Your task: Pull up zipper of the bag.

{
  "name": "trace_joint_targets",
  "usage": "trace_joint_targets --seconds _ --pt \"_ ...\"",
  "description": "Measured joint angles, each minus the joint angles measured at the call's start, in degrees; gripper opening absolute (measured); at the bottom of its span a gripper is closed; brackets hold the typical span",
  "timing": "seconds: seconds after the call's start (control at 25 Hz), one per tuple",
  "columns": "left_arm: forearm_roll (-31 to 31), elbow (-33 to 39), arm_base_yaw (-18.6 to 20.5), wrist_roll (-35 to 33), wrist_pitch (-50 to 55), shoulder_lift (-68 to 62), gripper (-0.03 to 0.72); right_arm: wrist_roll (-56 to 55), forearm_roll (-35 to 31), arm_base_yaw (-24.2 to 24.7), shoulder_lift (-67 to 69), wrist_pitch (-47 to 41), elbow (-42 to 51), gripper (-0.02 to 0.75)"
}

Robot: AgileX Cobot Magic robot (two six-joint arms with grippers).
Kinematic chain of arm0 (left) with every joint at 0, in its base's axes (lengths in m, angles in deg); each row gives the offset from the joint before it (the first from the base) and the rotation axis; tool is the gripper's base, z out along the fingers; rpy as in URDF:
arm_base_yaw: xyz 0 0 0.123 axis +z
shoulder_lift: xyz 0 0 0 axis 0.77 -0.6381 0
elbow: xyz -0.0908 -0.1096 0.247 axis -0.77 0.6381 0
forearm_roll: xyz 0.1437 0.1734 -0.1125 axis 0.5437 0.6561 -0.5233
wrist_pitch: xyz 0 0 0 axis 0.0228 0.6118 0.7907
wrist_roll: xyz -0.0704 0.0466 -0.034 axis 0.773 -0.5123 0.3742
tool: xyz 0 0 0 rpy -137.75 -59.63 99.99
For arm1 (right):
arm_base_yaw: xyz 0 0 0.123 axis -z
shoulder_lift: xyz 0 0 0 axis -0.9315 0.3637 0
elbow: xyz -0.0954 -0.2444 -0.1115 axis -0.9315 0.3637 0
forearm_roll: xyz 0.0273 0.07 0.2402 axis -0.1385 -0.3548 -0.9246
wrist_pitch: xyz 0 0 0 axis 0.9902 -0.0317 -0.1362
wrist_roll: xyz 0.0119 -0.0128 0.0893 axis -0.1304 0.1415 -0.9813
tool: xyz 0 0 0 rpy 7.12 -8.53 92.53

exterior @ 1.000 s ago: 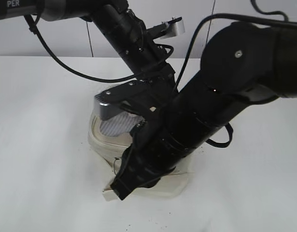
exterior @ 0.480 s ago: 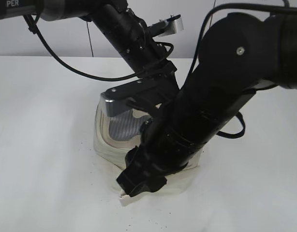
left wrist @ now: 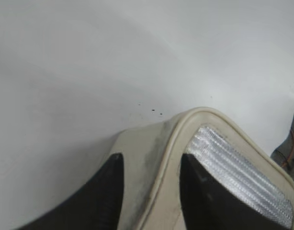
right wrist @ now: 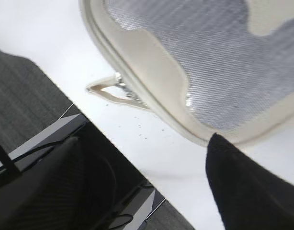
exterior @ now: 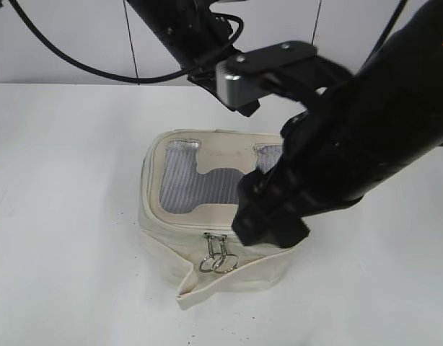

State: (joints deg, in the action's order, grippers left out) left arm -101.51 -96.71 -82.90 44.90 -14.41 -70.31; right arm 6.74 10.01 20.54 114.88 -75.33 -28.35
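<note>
Zipper (exterior: pixel 218 254) sliders sit together at the bag (exterior: pixel 207 209)'s front rim on the table, so closing looks done; my left gripper (left wrist: pixel 152 191) straddles a back corner unclenched, my right (exterior: pixel 270 220) hovers, wide open.

A plain white bench (exterior: pixel 55 216) fills most of the scene, its surface matte and evenly lit, with a few tiny dark specks (left wrist: pixel 153 111) scattered on it. Behind it rises a pale grey-white wall (exterior: pixel 55 65) crossed by thin dark vertical seams (exterior: pixel 128 43). Beyond the bench edge, the right wrist view shows dark grey floor (right wrist: pixel 17 91).
</note>
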Motion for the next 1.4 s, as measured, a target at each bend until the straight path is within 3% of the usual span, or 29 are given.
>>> trace_joint_targets --seconds 0.16,0.48,0.76,1.0,1.4 --pt "8.50 0.00 0.46 5.93 0.19 3.89 0.317 -5.27 6.59 3.69 -4.13 -2.60 -0.05 0.615" --pt "27.87 0.00 0.95 19.09 0.69 12.71 0.318 -6.69 14.85 16.76 -11.11 -10.79 -0.05 0.585" --pt "33.40 3.84 1.25 26.28 0.66 25.80 0.318 -6.72 20.91 22.86 -20.09 -19.89 -0.05 0.577" --pt "33.71 18.24 1.25 28.86 0.73 40.93 0.317 -6.61 19.44 22.92 -32.29 -22.59 2.67 0.575" --pt "29.53 52.40 1.25 29.89 0.75 75.96 0.317 -0.57 11.75 22.92 -59.14 -23.05 21.77 0.575"
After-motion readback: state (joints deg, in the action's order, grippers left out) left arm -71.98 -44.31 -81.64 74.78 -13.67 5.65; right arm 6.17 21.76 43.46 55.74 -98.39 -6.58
